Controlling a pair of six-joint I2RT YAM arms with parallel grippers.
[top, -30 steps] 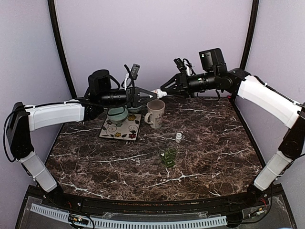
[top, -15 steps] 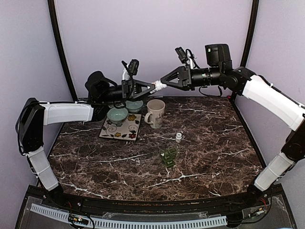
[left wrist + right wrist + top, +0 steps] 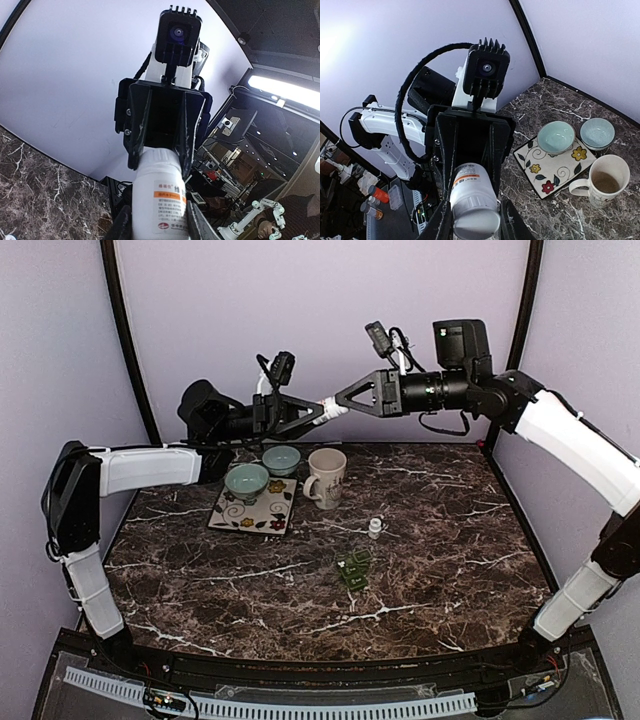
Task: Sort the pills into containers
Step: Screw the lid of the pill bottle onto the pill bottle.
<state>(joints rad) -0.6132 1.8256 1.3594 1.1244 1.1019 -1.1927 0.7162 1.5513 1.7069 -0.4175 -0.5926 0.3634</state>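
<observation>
Now my left gripper point(image 3: 322, 411) and my right gripper point(image 3: 342, 403) both pinch the same white pill bottle point(image 3: 160, 192), one on each end, high in the air above the table point(image 3: 450, 540). If I twist or pull unevenly, I think it could slip, fall and spill what is inside

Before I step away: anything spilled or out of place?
Nothing looks spilled. Oddest is the white pill bottle, held sideways in mid-air with the left pincer and right pincer each clamped on one end. A small white item stands alone on the tabletop.
</observation>
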